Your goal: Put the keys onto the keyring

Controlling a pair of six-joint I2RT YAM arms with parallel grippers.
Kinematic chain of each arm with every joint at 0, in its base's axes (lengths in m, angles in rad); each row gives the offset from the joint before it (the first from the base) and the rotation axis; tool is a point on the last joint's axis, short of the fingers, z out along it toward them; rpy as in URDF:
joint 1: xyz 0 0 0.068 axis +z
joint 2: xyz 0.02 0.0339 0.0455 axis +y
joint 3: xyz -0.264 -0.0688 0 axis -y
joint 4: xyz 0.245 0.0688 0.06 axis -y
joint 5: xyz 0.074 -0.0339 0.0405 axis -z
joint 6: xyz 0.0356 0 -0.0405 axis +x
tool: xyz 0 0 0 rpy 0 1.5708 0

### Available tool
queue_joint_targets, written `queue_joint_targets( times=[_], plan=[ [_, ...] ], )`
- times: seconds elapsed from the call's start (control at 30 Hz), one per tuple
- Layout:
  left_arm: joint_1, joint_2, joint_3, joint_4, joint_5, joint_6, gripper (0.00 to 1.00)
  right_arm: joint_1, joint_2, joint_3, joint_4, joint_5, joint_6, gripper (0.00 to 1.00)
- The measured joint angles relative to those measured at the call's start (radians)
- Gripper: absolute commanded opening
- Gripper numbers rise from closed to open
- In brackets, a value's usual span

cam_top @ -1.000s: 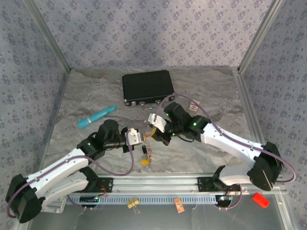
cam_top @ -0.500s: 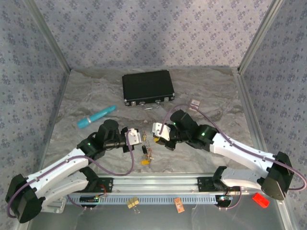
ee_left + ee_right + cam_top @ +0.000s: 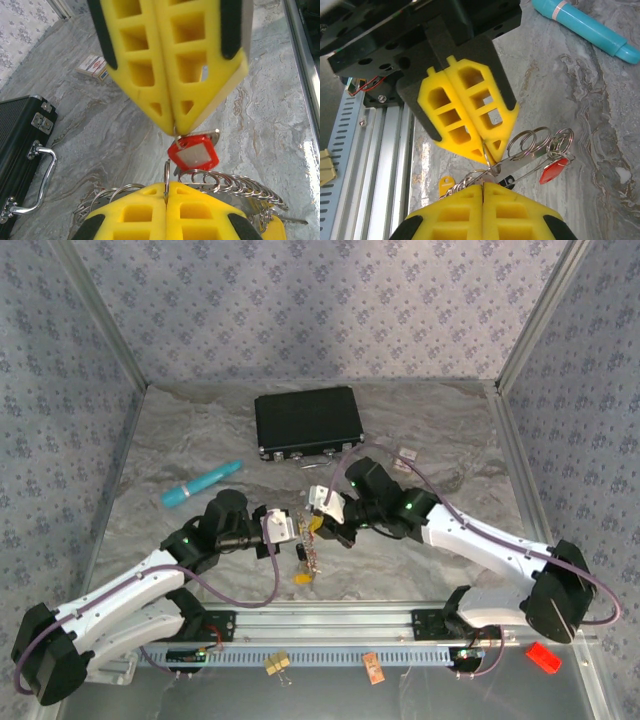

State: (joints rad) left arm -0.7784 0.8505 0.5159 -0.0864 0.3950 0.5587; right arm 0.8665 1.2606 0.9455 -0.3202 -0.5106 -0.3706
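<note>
A bunch of thin metal split rings on a flat metal strip [image 3: 530, 156] hangs between both grippers. My left gripper [image 3: 167, 186] is shut, pinching one upright ring, the keyring [image 3: 167, 172], in its seam. My right gripper [image 3: 482, 187] is shut on another thin ring of the bunch. Its yellow fingers [image 3: 195, 60] come down to meet mine tip to tip. Of the keys, a red-tagged one [image 3: 195, 154] hangs just under those tips, and a yellow-tagged one [image 3: 445, 184] lies below. From above, the left gripper [image 3: 295, 526] and the right gripper [image 3: 317, 523] almost touch over the keys [image 3: 308, 554].
A black case [image 3: 307, 421] with a metal handle [image 3: 42, 175] lies at the back. A teal pen [image 3: 201, 484] lies to the left. A small card [image 3: 405, 460] sits behind the right arm. The metal rail [image 3: 330, 622] runs along the near edge.
The right gripper drew back to the right half a second ago and has now come back against the left gripper. The left arm has held still.
</note>
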Motion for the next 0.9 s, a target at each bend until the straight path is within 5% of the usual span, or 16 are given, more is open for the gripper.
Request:
queue_joint_targets(
  times=[0.9],
  plan=[
    [-0.01,-0.003,0.0,-0.001,-0.057,0.028,0.0,-0.018,0.08,0.048,-0.006,-0.018,0.072,0.0]
  ],
)
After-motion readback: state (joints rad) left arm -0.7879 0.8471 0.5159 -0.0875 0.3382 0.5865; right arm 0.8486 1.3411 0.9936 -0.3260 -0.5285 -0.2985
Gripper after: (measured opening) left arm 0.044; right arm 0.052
